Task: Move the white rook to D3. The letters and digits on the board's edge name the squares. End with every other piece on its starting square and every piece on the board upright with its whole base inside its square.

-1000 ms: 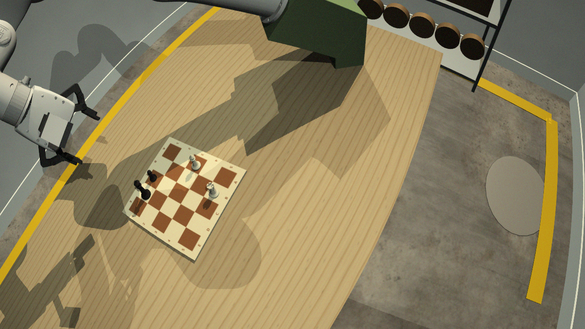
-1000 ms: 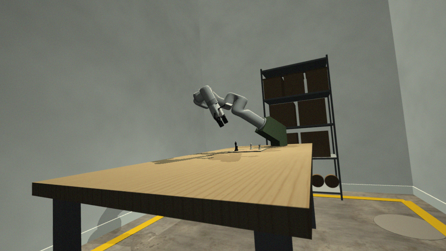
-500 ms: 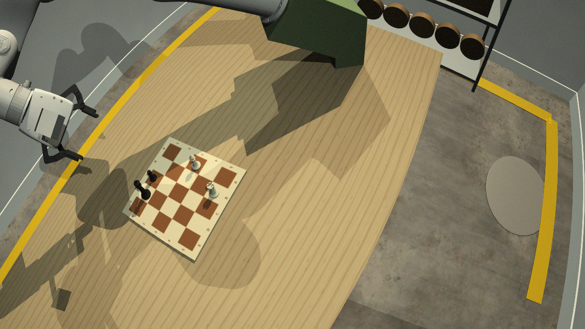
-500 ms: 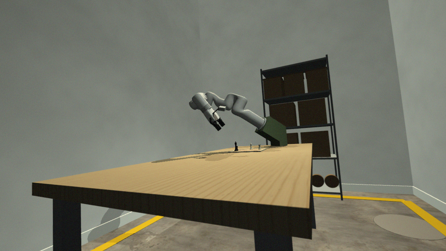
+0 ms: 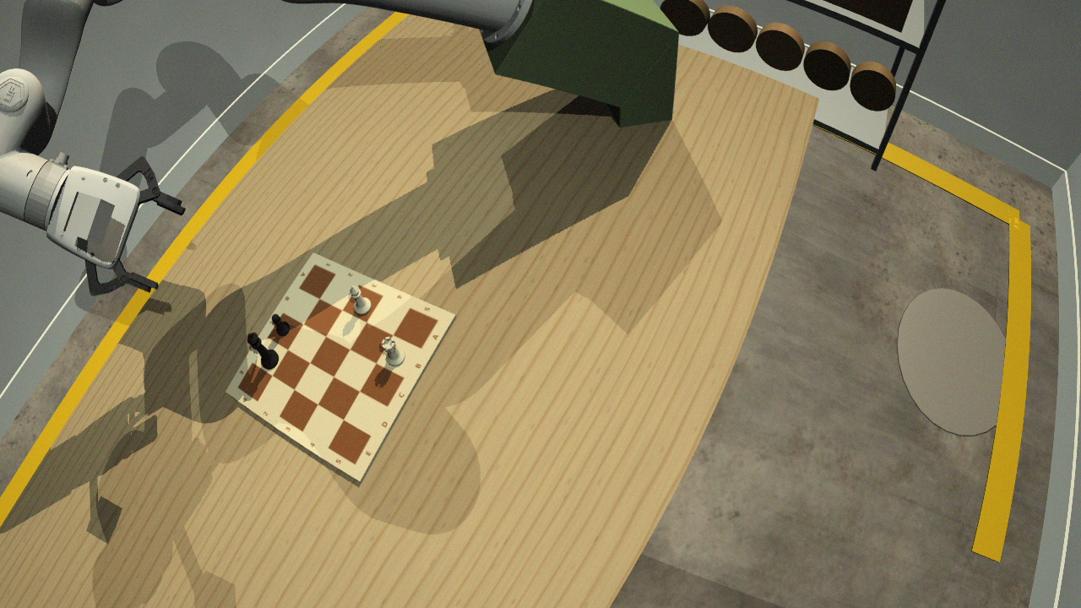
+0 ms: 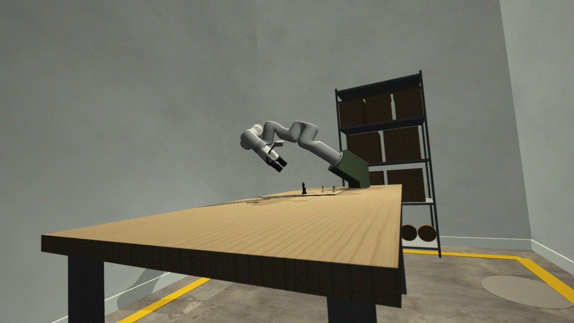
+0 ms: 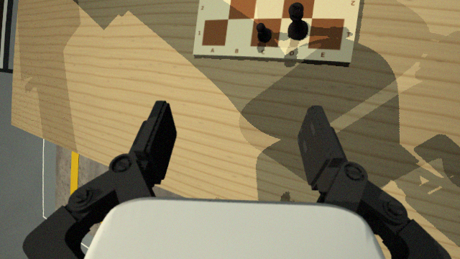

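The small chessboard (image 5: 341,364) lies on the wooden table. The white rook (image 5: 391,351) stands upright on a light square next to the lettered edge, by the letter B. A white piece (image 5: 361,301) stands in the board's A row. A black pawn (image 5: 279,325) and a taller black piece (image 5: 264,351) stand on the edge row nearest me; both also show in the wrist view, the pawn (image 7: 264,33) and the taller piece (image 7: 297,22). My gripper (image 5: 167,247) is open and empty, high over the table's left edge, well away from the board. It also shows in the wrist view (image 7: 237,111).
The arm's green base (image 5: 597,57) sits at the table's far end. A metal shelf rack (image 6: 385,152) stands behind it, with round wooden discs (image 5: 778,45) at its foot. The table's left edge runs just under the gripper.
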Tool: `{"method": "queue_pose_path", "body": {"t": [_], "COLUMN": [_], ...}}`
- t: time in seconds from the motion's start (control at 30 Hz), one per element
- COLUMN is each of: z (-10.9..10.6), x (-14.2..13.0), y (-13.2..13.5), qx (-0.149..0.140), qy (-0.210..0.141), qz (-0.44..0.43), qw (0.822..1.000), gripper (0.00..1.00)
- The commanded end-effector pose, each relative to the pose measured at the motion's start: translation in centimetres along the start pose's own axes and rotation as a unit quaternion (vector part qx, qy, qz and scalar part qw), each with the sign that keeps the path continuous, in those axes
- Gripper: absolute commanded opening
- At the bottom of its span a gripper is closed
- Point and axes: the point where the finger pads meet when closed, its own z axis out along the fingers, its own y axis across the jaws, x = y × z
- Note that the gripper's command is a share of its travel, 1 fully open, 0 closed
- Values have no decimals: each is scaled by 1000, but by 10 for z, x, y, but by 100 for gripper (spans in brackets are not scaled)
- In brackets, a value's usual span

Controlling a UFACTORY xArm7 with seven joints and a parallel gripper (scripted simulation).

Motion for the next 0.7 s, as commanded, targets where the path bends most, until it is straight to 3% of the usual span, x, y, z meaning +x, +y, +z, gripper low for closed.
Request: {"method": "queue_pose_path", "body": {"t": [0.0, 0.13, 0.17, 0.5, 0.57, 0.67], "z": [-1, -1, 2, 2, 11, 11], "x": [2, 2, -10, -10, -31, -31], "y": [1, 1, -3, -3, -11, -11], "qx": [3, 3, 1, 1, -11, -11], "qy": [6, 6, 50, 50, 134, 134], "qz": [-10, -10, -21, -21, -42, -42], "qw": [1000, 1000, 999, 999, 990, 990], "gripper": [100, 100, 100, 100, 100, 100]}}
